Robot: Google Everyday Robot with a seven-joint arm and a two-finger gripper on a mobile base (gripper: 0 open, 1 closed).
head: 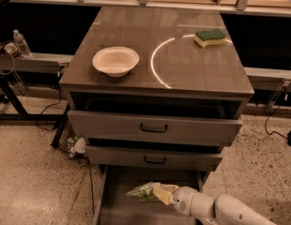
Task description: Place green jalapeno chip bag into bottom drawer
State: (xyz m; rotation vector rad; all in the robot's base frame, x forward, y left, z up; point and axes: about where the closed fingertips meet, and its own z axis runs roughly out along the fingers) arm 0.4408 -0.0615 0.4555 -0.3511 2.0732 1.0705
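Far up-left of the hand: water bottle (pixel 22 42) on a low ledge, label unreadable. Cables (pixel 47 114) run down to the speckled floor (pixel 33 182) on the hand's left.

Table (pixel 202 74): grey-brown top, well above the hand. Cream bowl (pixel 115 61) sits upright on it, up-left of the hand, with a plain pale interior. A bright light arc (pixel 155 64) curves across the top, almost straight above the hand, between the bowl and the sponge.

Top drawer (pixel 112 125) and middle drawer (pixel 117 154) are above the hand, each with a dark handle and each out a little. Their contents are hidden.

Bottom drawer (pixel 119 210) is pulled well out, under and around the hand, with a flat grey floor and its left wall visible. Green jalapeno chip bag (pixel 141 192) is over that drawer's floor, sticking out to the left of the hand. It's crinkled, with a pale edge. Lettering can't be read. Can't tell if the bag touches the drawer floor.

Hand (pixel 160 193) is low over the open bottom drawer, its yellowish fingers (pixel 165 191) clamped on the bag's right end.

Sponge (pixel 210 37), green over yellow, lies flat on the table's far right corner, up-right of the hand.

White arm (pixel 220 209) comes in from the lower right, just behind the hand.
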